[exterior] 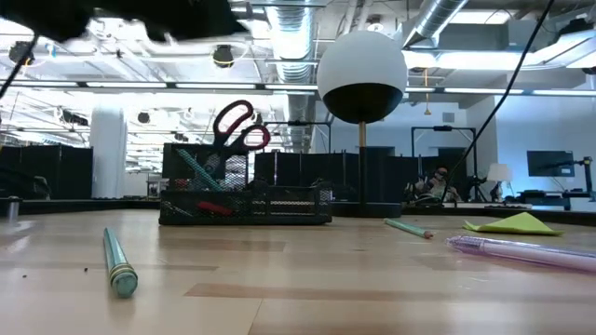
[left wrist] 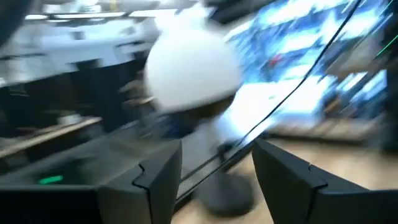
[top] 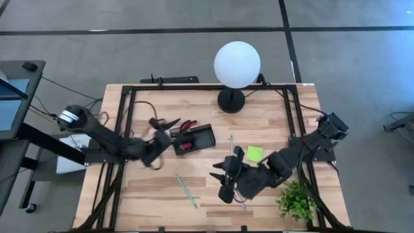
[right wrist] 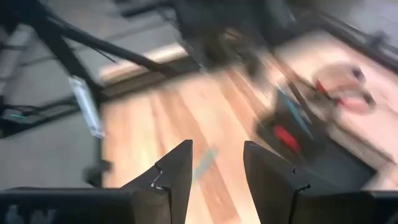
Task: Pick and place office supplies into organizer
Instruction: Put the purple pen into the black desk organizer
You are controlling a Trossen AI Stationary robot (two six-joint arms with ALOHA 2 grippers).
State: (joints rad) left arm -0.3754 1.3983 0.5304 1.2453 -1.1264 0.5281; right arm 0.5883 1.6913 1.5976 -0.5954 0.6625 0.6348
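Note:
The black organizer (top: pixel 199 138) (exterior: pixel 247 203) stands mid-table. Red-handled scissors (top: pixel 187 124) (exterior: pixel 238 124) stand in it, handles up, with a teal pen and a small red item. On the wood lie a teal pen (top: pixel 186 189) (exterior: pixel 118 264), a green pen (top: pixel 231 144), a pink pen (exterior: pixel 521 251) and the lime sticky pad (top: pixel 254 153) (exterior: pixel 517 223). My left gripper (top: pixel 169 124) (left wrist: pixel 211 180) hovers open just left of the organizer. My right gripper (top: pixel 221 178) (right wrist: pixel 217 168) is open above the wood right of the teal pen, empty.
A white globe lamp (top: pixel 237 63) (exterior: pixel 361 74) stands behind the organizer near the far edge. A green plant (top: pixel 296 200) sits at the near right corner beside my right arm. A black bar-shaped device (top: pixel 176 79) lies along the far edge. Bare wood stretches along the near left.

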